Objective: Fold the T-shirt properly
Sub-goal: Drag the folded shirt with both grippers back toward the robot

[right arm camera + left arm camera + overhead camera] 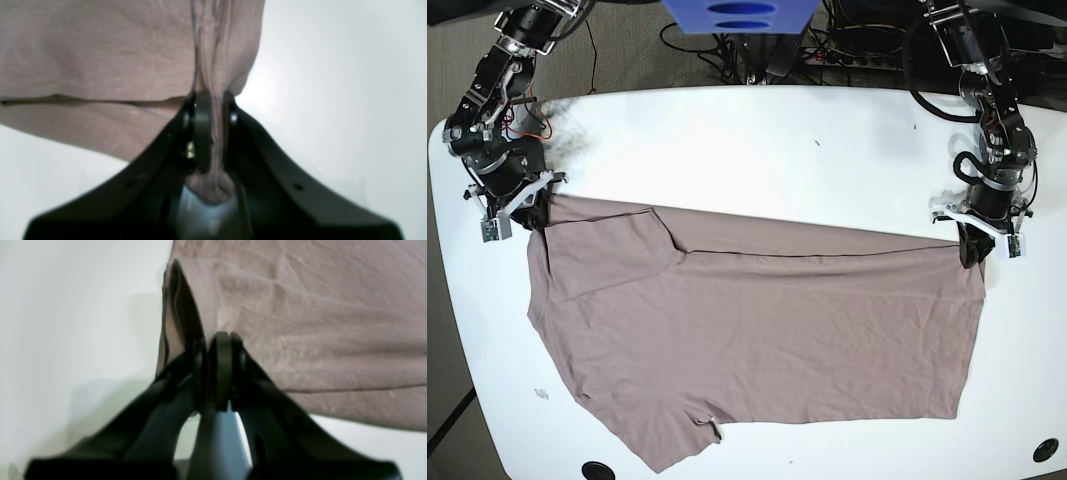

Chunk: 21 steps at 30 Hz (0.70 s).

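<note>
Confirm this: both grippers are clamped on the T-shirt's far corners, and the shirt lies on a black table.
Not quite: the table is white, as the base view shows. The left gripper and right gripper are indeed shut on the T-shirt at its far corners.

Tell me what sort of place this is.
Probably a robotics lab bench: a white table with two mounted arms, a T-shirt spread across it, and tangled cables and power strips behind.
</note>
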Tool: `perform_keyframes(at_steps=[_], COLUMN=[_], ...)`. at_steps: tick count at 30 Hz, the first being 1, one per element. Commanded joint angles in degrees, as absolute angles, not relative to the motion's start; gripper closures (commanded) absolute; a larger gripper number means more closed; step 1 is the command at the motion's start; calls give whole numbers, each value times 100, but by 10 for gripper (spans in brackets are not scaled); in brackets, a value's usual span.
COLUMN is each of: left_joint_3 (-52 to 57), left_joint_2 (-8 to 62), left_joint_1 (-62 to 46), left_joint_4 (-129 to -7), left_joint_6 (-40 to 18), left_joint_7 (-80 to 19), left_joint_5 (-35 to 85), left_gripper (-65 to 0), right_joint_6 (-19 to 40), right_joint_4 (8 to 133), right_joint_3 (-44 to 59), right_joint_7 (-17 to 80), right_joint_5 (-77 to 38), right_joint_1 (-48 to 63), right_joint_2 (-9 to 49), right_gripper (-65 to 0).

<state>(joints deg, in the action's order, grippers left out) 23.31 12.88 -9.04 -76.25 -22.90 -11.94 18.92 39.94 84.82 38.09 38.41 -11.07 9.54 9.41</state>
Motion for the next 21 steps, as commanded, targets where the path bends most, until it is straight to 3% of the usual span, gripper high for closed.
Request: perform_keyframes(at_steps=[1, 15, 21], left_joint_3=[2314, 2266, 2366], left_joint_2=[1326, 1320, 1291], left_joint_1=[-1073, -839, -1257], left_joint_4=[-7648, -7613, -8134], left_joint_6=[-2244, -2258, -2270], left_joint_7=[-1723, -1985, -1994], left_joint_5=[1633, 1680, 1734], left_gripper=[-33, -24, -24], right_joint_6=[4000, 4000, 4000], right_joint_4=[8480, 8409, 8540], right_joint_3=[3843, 3770, 3814], right_joint_7=[4311, 4289, 4330], right_joint_5=[-767, -633, -571], right_joint_1=[1137, 1043, 1100], right_joint_2=[982, 1075, 1022], right_gripper=[-10, -12, -13])
